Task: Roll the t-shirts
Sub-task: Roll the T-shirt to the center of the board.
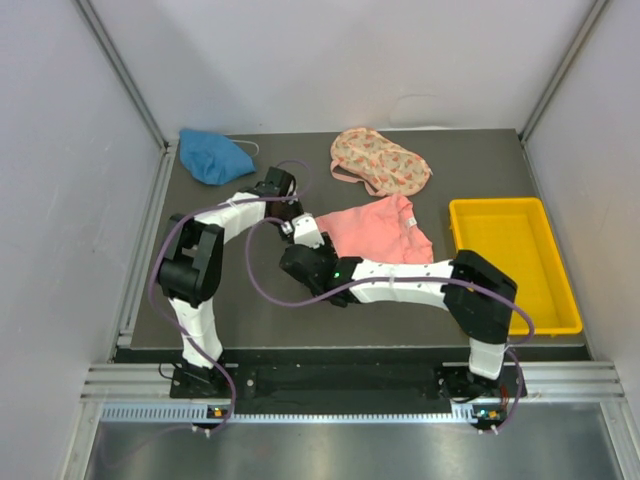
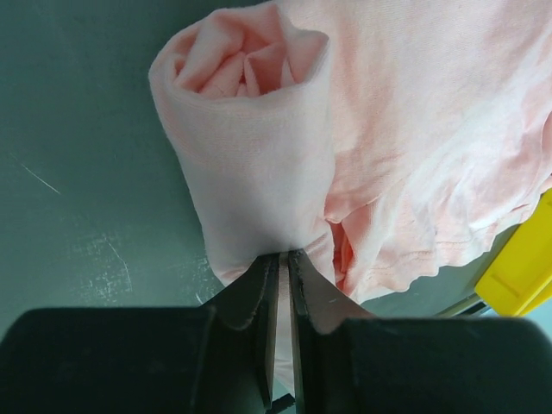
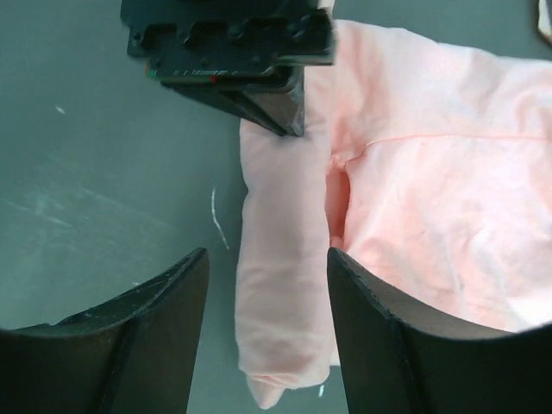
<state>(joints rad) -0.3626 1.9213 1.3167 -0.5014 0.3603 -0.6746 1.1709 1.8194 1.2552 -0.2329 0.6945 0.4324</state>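
The salmon-pink t-shirt (image 1: 385, 230) lies mid-table, its left edge rolled into a tube (image 3: 285, 285); the tube's open end shows in the left wrist view (image 2: 241, 78). My left gripper (image 2: 283, 259) is shut, pinching the far end of the roll; it also shows in the right wrist view (image 3: 289, 121). My right gripper (image 3: 267, 263) is open, its fingers either side of the roll's near end, just above it. The blue t-shirt (image 1: 213, 156) lies crumpled at the back left. The floral t-shirt (image 1: 381, 162) lies at the back centre.
A yellow tray (image 1: 512, 262) stands at the right, just beside the pink shirt; its corner shows in the left wrist view (image 2: 522, 267). Both arms meet close together at mid-table. White walls enclose the dark table (image 1: 250, 310).
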